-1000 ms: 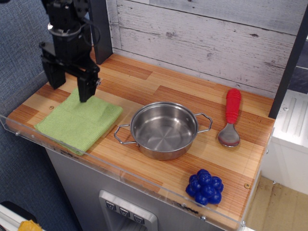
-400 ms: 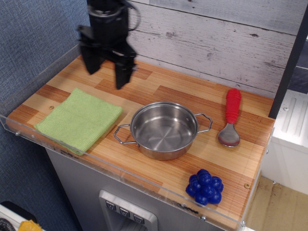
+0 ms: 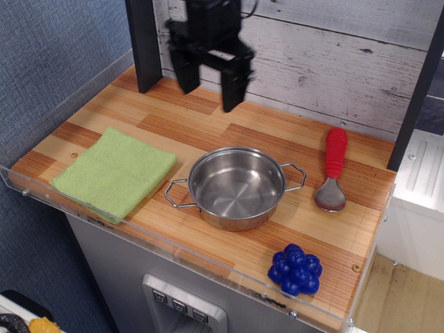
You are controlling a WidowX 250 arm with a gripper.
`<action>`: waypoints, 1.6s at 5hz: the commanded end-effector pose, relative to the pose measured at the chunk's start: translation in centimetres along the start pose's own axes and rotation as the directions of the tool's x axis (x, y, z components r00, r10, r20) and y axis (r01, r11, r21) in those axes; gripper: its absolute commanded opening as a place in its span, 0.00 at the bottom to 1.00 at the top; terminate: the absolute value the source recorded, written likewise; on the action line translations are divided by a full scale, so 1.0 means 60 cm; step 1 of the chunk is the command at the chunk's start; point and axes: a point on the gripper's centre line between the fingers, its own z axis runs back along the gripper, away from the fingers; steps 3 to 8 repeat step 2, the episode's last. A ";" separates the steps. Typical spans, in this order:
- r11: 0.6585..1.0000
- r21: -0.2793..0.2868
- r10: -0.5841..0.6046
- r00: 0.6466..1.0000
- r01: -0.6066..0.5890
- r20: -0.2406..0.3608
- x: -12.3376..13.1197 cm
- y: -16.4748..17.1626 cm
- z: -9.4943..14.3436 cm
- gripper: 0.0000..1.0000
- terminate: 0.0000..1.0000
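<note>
Observation.image is showing the pincer (image 3: 209,96), slightly blurred and with its arm cut off above, hanging with fingers apart and gripping nothing, over the surface (image 3: 291,135) behind one steel pot (image 3: 236,187). One green cloth (image 3: 114,172), one red-handled spoon (image 3: 334,168) and one blue grape cluster (image 3: 295,269) are lying around it.

Glossy steel pot (image 3: 236,187), wood-grain counter (image 3: 208,125).

A whitewashed plank wall (image 3: 333,48) is standing behind the wooden counter (image 3: 277,139), and a blue textile panel (image 3: 48,62) is covering the left side.

green cloth (image 3: 114,173), silver pot (image 3: 236,187), red-handled spoon (image 3: 333,168), blue grapes (image 3: 295,269).
</note>
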 end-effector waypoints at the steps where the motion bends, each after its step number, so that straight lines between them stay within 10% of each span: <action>1: 0.999 -0.040 -0.005 0.999 0.007 0.041 0.024 -0.033 0.039 1.00 0.00; 2: 0.999 -0.040 -0.005 0.999 0.007 0.041 0.024 -0.033 0.039 1.00 1.00; 8: 0.999 -0.040 -0.005 0.999 0.007 0.041 0.024 -0.033 0.039 1.00 1.00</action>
